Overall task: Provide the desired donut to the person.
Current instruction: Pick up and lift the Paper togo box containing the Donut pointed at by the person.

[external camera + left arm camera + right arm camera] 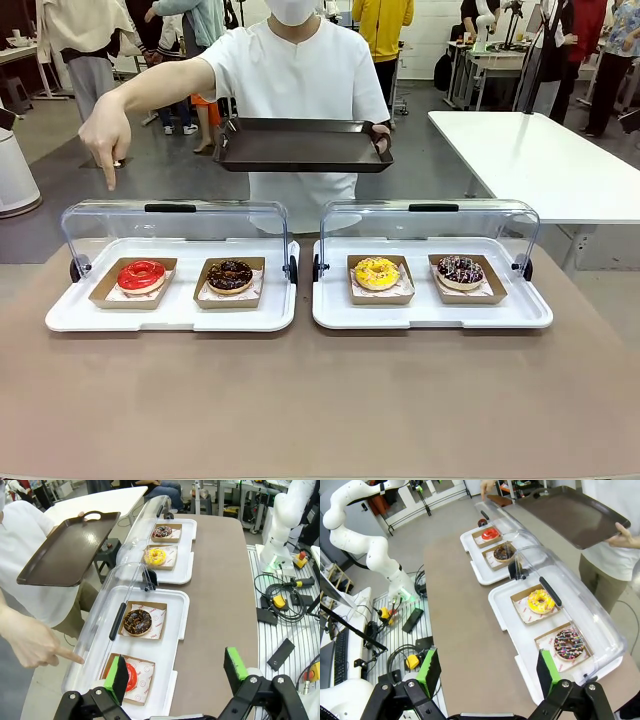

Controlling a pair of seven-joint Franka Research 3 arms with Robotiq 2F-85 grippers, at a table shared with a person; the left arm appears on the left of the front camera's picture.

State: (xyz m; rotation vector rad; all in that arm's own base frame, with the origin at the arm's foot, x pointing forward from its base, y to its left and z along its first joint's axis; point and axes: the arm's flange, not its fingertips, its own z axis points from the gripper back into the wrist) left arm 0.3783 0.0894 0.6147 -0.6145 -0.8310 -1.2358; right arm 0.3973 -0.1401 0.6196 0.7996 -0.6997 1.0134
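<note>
The person [295, 80] holds a dark serving tray [300, 145] out flat, seemingly to receive. The left display case [60, 318] has its lid rolled back for reach, and the left gripper [176, 670] and right gripper [487, 671] hover spread wide and empty. One hand [105, 135] points a finger down at the red donut [141, 274] in the case's outer box.

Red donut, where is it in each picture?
Front: red donut far left, below the pointing hand.
Left wrist: red donut at bottom, behind a green pad.
Right wrist: red donut top middle, farthest off.
Shared landmark: chocolate donut right beside it.
</note>
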